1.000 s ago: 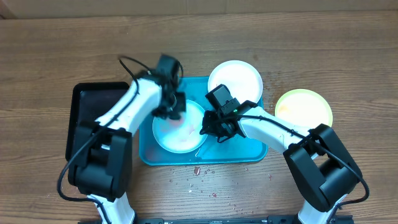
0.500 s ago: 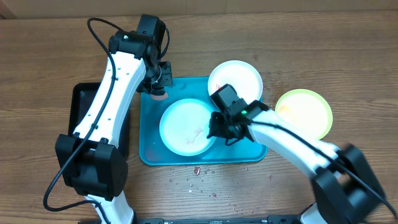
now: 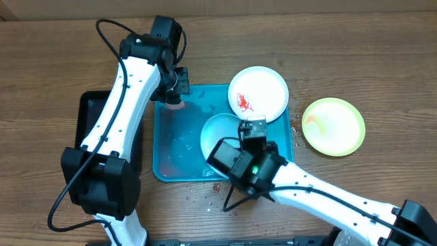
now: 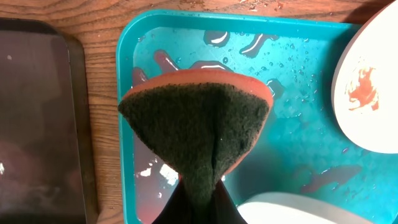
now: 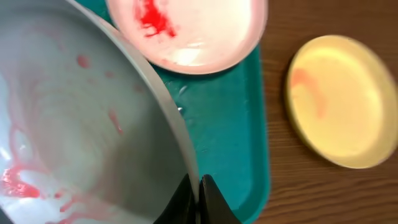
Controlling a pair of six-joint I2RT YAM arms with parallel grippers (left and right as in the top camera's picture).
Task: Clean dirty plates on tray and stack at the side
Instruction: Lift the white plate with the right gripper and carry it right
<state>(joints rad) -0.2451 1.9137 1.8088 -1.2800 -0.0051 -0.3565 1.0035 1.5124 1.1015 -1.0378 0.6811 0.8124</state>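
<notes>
Landmark: the turquoise tray [image 3: 176, 152], mid-table, with water droplets and small puddles across its floor. Left gripper [image 3: 175, 87] hangs over the tray's far-left corner, clamped tight on a sponge [image 4: 196, 124]. The sponge is folded between the jaws, dark green scouring face toward the wrist camera, orange body behind it. It sits well above the wet tray floor. Right gripper [image 5: 198, 188] reaches in from the tray's near side, jaws pinched on the rim of the held white plate [image 5: 81, 124]. That plate sits over the tray's right half and looks tilted. Its inner face carries thin pink streaks and a few red spots, watery rather than thick. I cannot tell whether its far edge rests on the tray. The second white plate [image 3: 259, 92] lies at the tray's far-right corner, overhanging the rim there, with a bright red smear left of its centre. The two white plates are close; from overhead the held one's edge nearly meets the other. The yellow-green plate [image 3: 333, 126] lies flat on the wooden table [image 3: 382, 61] to the right of the tray, close beside it, showing a faint orange-pink mark on its left side. A black tray [image 3: 90, 130] lies just beside the tray's left edge. Reddish drops [image 3: 217, 194] scatter on the wood along the tray's near edge.
</notes>
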